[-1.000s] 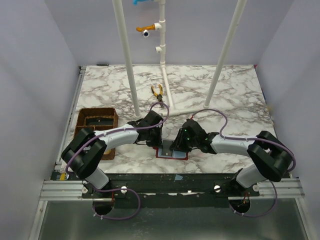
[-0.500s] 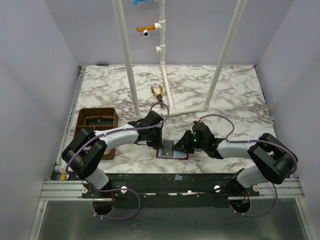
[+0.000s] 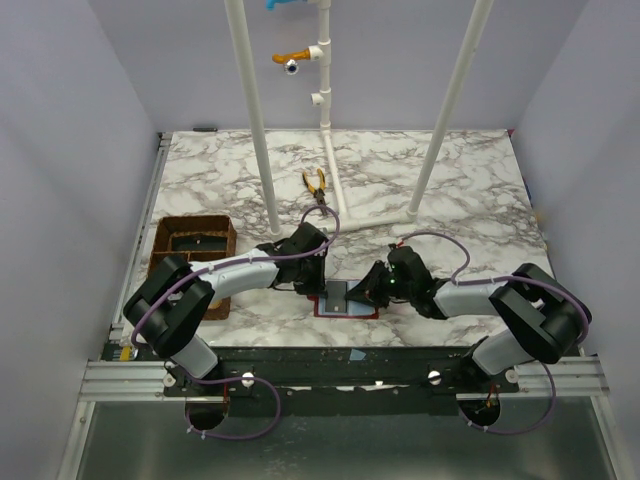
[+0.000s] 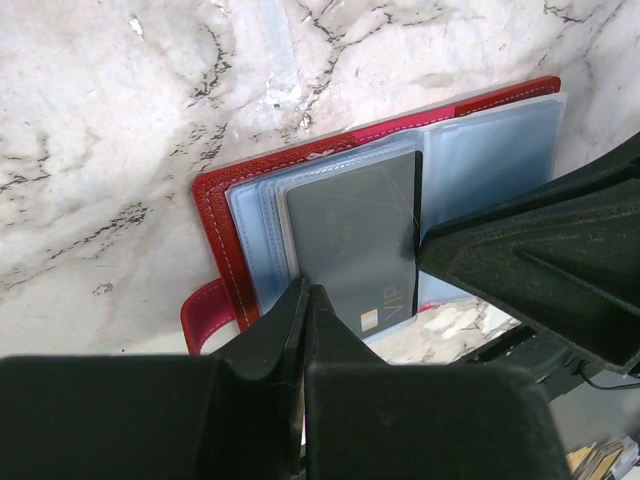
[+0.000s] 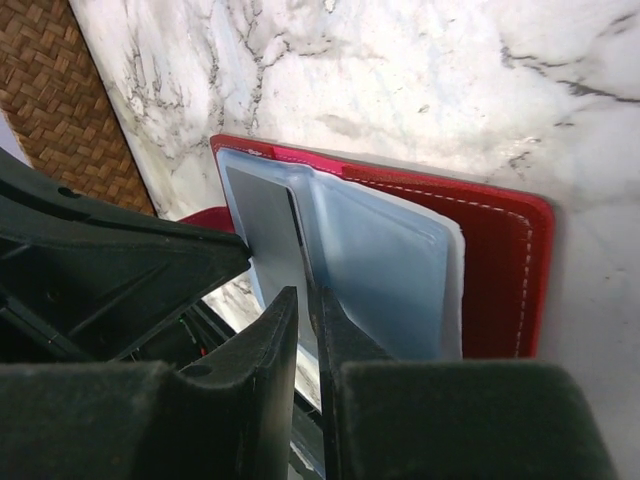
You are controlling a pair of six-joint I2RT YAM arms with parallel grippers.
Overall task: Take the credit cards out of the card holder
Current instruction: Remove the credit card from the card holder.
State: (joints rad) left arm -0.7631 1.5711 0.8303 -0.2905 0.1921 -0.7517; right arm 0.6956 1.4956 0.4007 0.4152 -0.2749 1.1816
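The red card holder point(image 3: 350, 312) lies open near the table's front edge, its cover point(image 4: 215, 230) point(image 5: 500, 270) spread under pale blue sleeves. A dark grey credit card point(image 4: 355, 240) point(image 5: 262, 225) marked VIP sticks out of a sleeve. My left gripper point(image 3: 316, 289) point(image 4: 305, 295) is shut, with its tips at the holder's left side. My right gripper point(image 3: 359, 293) point(image 5: 305, 300) reaches in from the right. Its jaws stand a narrow slit apart, with the card's dark edge running into the gap. The black bulk at the right of the left wrist view is the right fingers point(image 4: 520, 270).
A brown woven tray point(image 3: 190, 262) point(image 5: 70, 90) stands left of the holder. Yellow-handled pliers point(image 3: 316, 183) lie farther back by the white pipe frame point(image 3: 255, 120). The table's front edge point(image 3: 350, 330) runs just beside the holder.
My right gripper has stayed at the holder, and its jaws have narrowed round the card's edge. The left arm has stayed put.
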